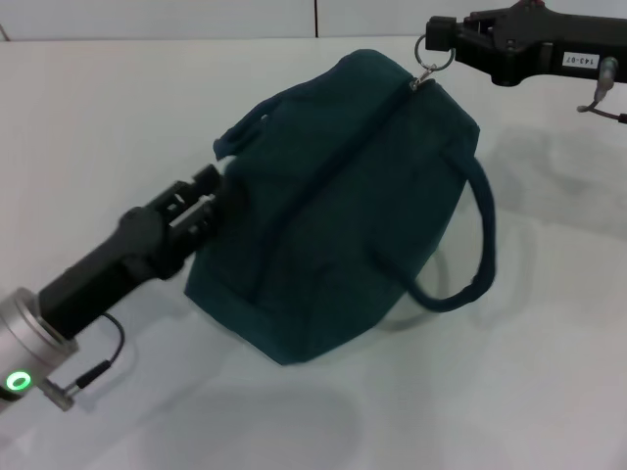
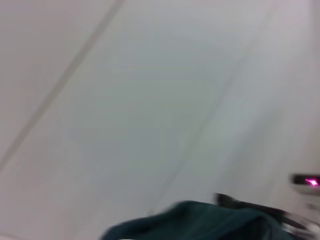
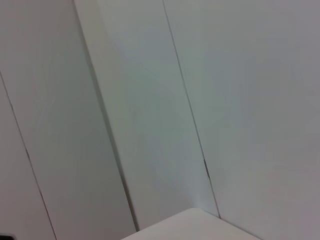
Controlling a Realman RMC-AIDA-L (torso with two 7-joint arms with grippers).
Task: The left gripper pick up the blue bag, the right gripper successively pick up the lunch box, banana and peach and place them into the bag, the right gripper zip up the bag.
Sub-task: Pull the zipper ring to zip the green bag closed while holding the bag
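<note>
The soft, floppy blue bag [image 1: 338,206] sat mid-frame on the white tabletop [image 1: 509,392], zipped. The left hand [image 1: 211,201] was letting go of its fabric end; the right hand [image 1: 441,37], upper right, pinched the ring zipper pull [image 1: 428,59], the firmest hold.

White table [image 1: 509,392] below, pale panelled wall [image 3: 150,100] with thin dark seams behind.
</note>
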